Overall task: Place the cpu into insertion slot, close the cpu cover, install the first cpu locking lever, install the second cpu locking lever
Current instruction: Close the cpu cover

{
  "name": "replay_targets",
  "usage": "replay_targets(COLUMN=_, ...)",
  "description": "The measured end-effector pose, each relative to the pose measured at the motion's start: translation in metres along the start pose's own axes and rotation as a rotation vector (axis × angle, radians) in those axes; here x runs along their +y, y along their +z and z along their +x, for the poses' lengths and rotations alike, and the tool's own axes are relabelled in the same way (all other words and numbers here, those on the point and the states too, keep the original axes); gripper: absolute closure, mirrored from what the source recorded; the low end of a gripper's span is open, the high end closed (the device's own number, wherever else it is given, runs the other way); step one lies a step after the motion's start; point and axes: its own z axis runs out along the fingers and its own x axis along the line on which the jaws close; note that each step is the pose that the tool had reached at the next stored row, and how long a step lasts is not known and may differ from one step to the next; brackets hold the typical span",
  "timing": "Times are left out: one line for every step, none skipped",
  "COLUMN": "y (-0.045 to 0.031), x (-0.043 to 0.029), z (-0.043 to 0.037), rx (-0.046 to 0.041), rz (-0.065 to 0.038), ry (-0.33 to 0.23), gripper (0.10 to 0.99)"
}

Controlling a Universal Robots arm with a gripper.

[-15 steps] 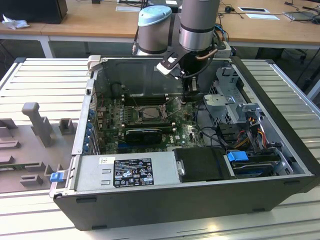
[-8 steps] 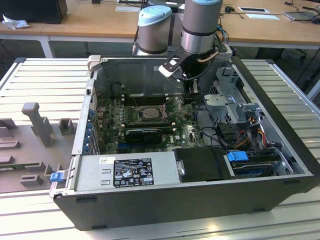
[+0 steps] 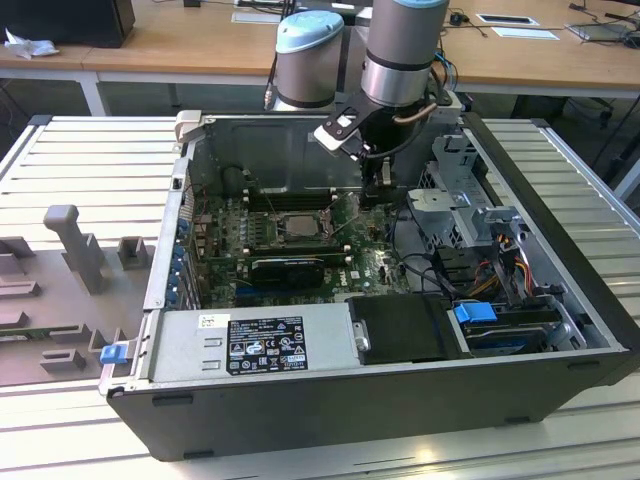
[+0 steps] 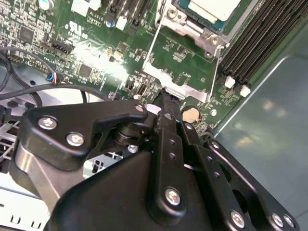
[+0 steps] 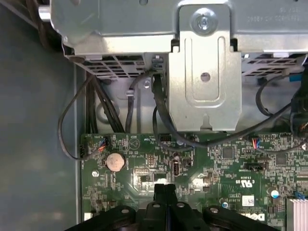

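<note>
The cpu [image 4: 211, 7], a pale square chip, lies in the insertion slot [image 4: 192, 30] of the green motherboard; the exterior view shows the cpu [image 3: 298, 224] mid-board. The cpu cover [image 4: 175, 87], a silvery frame, is swung away from the slot, and green board shows through its window. My black gripper [image 4: 166, 98] has its fingers pressed together, with the tips right at the cover's outer edge. I cannot tell whether they touch it. In the exterior view the gripper [image 3: 385, 183] hangs just to the right of the slot. The first wrist view has the gripper [image 5: 165, 188] over the board.
A long black card [image 3: 290, 268] lies just in front of the slot, beside a grey power supply [image 3: 255, 345]. A metal drive cage [image 5: 204, 72] with black cables [image 5: 159, 113] stands by the gripper. A coin battery [image 4: 191, 114] and memory slots [image 4: 255, 38] are near.
</note>
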Motion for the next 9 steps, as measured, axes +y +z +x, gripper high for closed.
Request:
replay_targets(y=0.0, x=-0.0018, z=-0.0001, rx=0.0, rz=0.0, ry=0.0, gripper=0.98)
replay_targets(y=0.0, x=-0.0032, z=-0.0001, rx=0.0001, rz=0.0, ry=0.0, gripper=0.98)
replay_targets(y=0.0, x=-0.0038, z=-0.0001, rx=0.0001, rz=0.0, ry=0.0, gripper=0.98)
replay_targets(y=0.0, x=-0.0045, z=-0.0001, rx=0.0, rz=0.0, ry=0.0, gripper=0.98)
replay_targets(y=0.0, x=-0.0061, z=-0.0001, rx=0.0001, rz=0.0, ry=0.0, gripper=0.98)
replay_targets(y=0.0, x=-0.0075, z=-0.0002, rx=0.0001, rz=0.0, ry=0.0, gripper=0.98)
replay_targets(y=0.0, x=-0.008, z=-0.0002, rx=0.0001, rz=0.0, ry=0.0, gripper=0.98)
replay_targets(y=0.0, x=-0.0087, z=-0.0002, rx=0.0, rz=0.0, ry=0.0, gripper=0.98)
replay_targets(y=0.0, x=-0.01, z=-0.0002, rx=0.0001, rz=0.0, ry=0.0, gripper=0.98)
